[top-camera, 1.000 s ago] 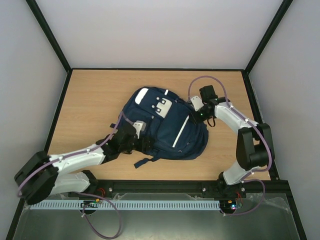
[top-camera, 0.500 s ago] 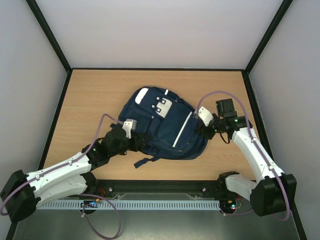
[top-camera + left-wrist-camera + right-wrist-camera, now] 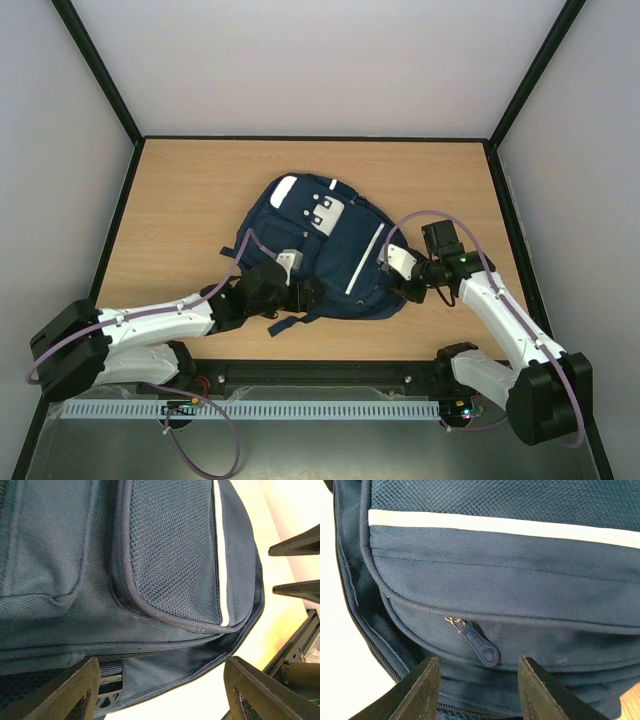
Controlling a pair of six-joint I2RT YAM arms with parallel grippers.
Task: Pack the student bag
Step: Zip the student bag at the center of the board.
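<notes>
The student bag [image 3: 330,250] lies flat in the middle of the table, navy with white stripes and a pale patch [image 3: 325,213]. My left gripper [image 3: 303,293] is at its near edge. In the left wrist view this gripper [image 3: 160,682] is open, its fingers [image 3: 75,690] wide apart, the bag's [image 3: 165,555] lower seam running between them. My right gripper [image 3: 400,272] is at the bag's right side. In the right wrist view it [image 3: 479,682] is open, and a navy zip pull [image 3: 480,642] lies on the fabric just ahead of the gap, untouched.
A dark strap [image 3: 287,324] trails from the bag toward the near table edge. A black frame rail [image 3: 330,375] runs along the front and black posts border the table. Two dark pointed shapes [image 3: 297,545] show past the bag in the left wrist view.
The left gripper has slid right along the bag's near edge. The right arm has swung from the bag's far right corner down to its right side, closer to the zip pocket.
</notes>
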